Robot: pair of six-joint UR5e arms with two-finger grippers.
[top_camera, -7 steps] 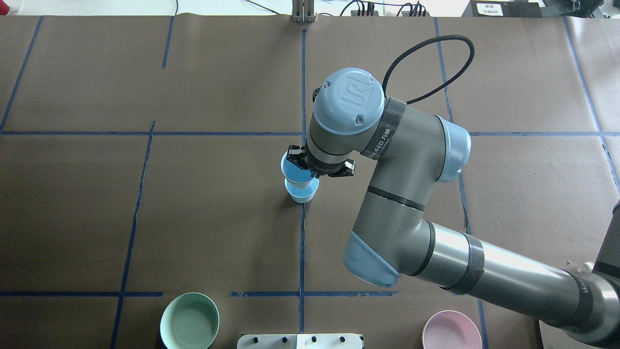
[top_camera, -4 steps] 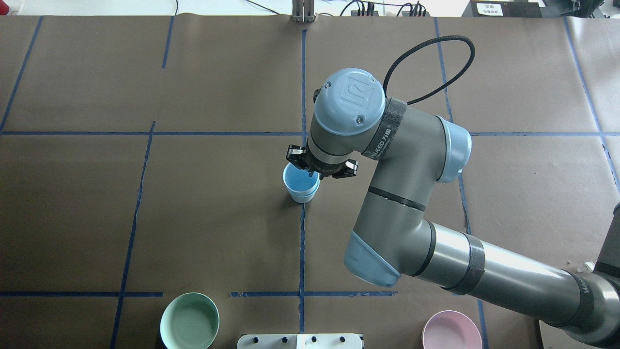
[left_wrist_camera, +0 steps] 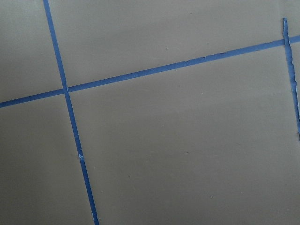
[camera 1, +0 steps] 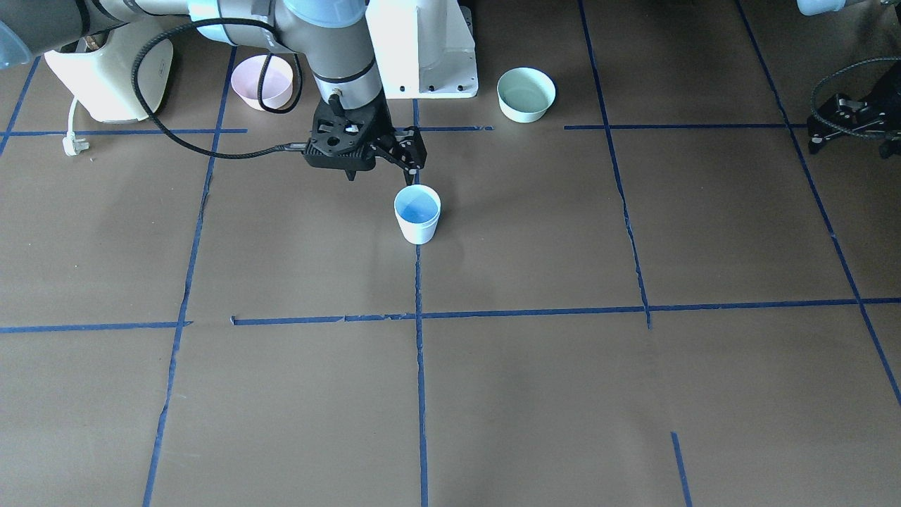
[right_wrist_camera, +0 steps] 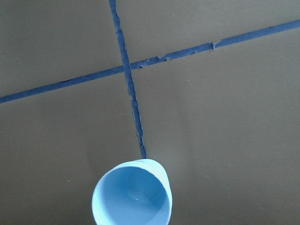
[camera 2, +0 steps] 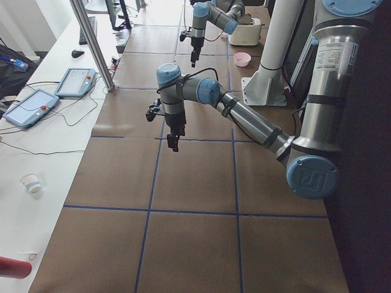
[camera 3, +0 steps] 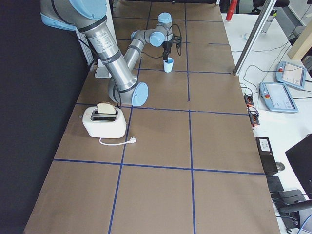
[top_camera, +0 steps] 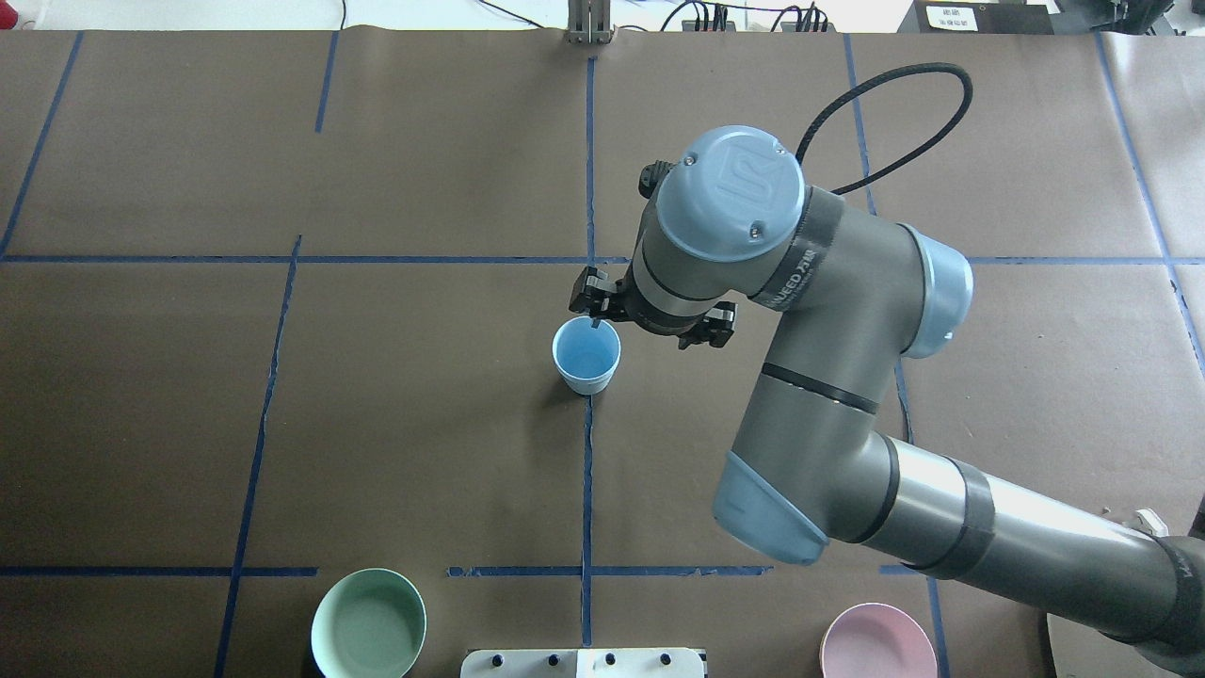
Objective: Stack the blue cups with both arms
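Observation:
The two blue cups (top_camera: 586,356) stand nested one inside the other, upright on the table's centre line. They also show in the front view (camera 1: 417,211), the right side view (camera 3: 168,64) and the right wrist view (right_wrist_camera: 132,194), where a double rim shows. My right gripper (top_camera: 654,313) is open and empty, beside and above the cups, apart from them; it also shows in the front view (camera 1: 380,165). My left gripper (camera 1: 845,123) hangs far off at the table's side (camera 2: 173,141); it is open.
A mint-green bowl (top_camera: 369,623) and a pale pink bowl (top_camera: 866,645) sit near the robot's white pedestal base (camera 1: 422,49). A toaster (camera 3: 106,119) stands at the right end. Blue tape lines cross the brown table.
The right gripper lowered the upper cup into the lower one, let go of it, and moved off to the right, away from the stack.

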